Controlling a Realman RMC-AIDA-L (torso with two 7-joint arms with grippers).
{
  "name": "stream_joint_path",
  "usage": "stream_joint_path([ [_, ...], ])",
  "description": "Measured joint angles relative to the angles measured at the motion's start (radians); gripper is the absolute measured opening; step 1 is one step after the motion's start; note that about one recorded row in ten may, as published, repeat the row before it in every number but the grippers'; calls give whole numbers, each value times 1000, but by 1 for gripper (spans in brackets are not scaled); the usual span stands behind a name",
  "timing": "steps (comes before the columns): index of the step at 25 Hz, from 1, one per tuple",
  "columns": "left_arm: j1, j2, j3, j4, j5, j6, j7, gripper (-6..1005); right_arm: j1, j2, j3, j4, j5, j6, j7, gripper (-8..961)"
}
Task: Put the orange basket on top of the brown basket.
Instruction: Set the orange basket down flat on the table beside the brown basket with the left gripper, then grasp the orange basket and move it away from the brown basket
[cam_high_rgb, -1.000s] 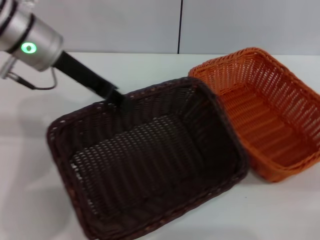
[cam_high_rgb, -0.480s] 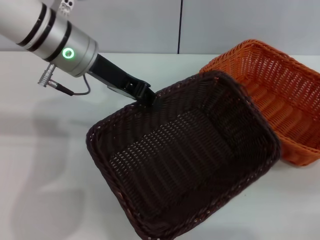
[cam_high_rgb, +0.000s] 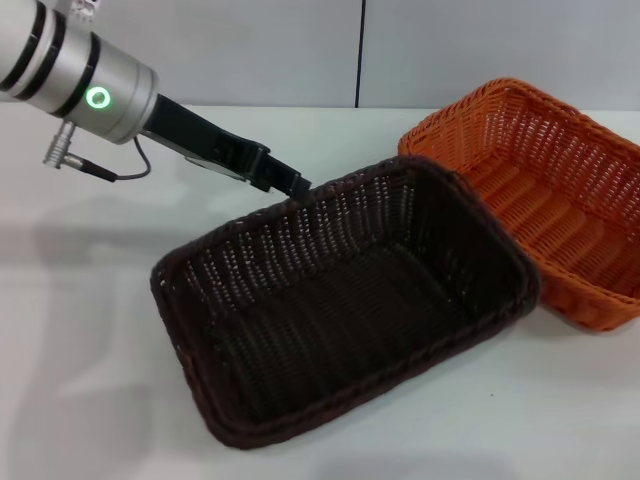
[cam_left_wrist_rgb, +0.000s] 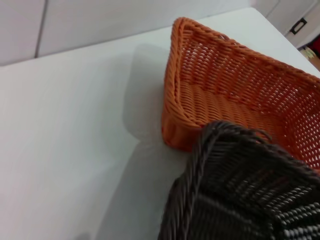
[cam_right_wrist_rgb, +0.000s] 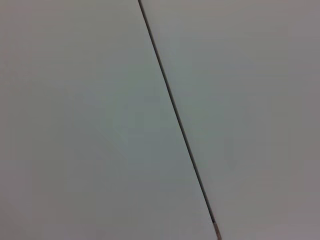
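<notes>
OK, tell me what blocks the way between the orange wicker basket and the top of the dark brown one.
Nothing lies inside the dark brown woven basket. The left hand sits at its far rim, and its right corner overlaps the bright orange woven basket's near rim, which could snag on lifting.

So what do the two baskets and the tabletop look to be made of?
The orange basket and the brown basket: woven wicker-style strands, openwork sides, braided rims, slightly glossy, so possibly plastic rattan. The table: smooth matte white surface, likely laminate.
</notes>
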Motion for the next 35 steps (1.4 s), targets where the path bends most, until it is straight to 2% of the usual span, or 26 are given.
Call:
stream_joint_path([
  [3, 9, 5, -8, -8, -2, 12, 14, 464, -13, 0, -25, -24, -18, -10, 91, 677],
  [5, 10, 5, -24, -9, -5, 15, 39, 500, -42, 0, -83, -87, -56, -23, 229, 677],
  [9, 18, 9, -40, -9, -26, 21, 75, 679, -125, -8, -228, -276, -155, -32, 591, 677],
  [11, 24, 13, -41, -9, -46, 26, 94, 768, -176, -27, -304, -407, -263, -38, 812, 677],
  [13, 26, 15, -41, -9, -55, 29, 104, 802, -211, -52, -345, -529, -391, -54, 1009, 677],
  [15, 30, 18, -41, -6, -68, 41, 127, 836, -232, -88, -358, -655, -563, -99, 1244, 677],
  [17, 30, 18, -39, -4, -68, 45, 134, 870, -228, -133, -340, -749, -757, -179, 1495, 677],
  [19, 30, 19, -35, 0, -69, 60, 153, 860, -191, -178, -282, -812, -962, -283, 1721, 677],
  [21, 31, 19, -35, 1, -70, 68, 166, 860, -116, -224, -171, -846, -1201, -430, 1898, 677],
  [23, 31, 19, -35, 2, -70, 77, 177, 860, -37, -268, -56, -860, -1411, -575, 2000, 677],
  [26, 38, 19, -35, 4, -71, 99, 181, 860, 50, -318, 29, -870, -1619, -705, 2056, 677],
  [30, 53, 14, -35, 5, -71, 132, 182, 860, 116, -349, 22, -890, -1767, -826, 2133, 677],
  [33, 64, 11, -32, 6, -71, 162, 193, 860, 156, -352, 6, -886, -1867, -881, 2159, 677],
  [35, 67, 11, -31, 8, -71, 166, 200, 860, 168, -350, -39, -872, -1913, -898, 2183, 677],
])
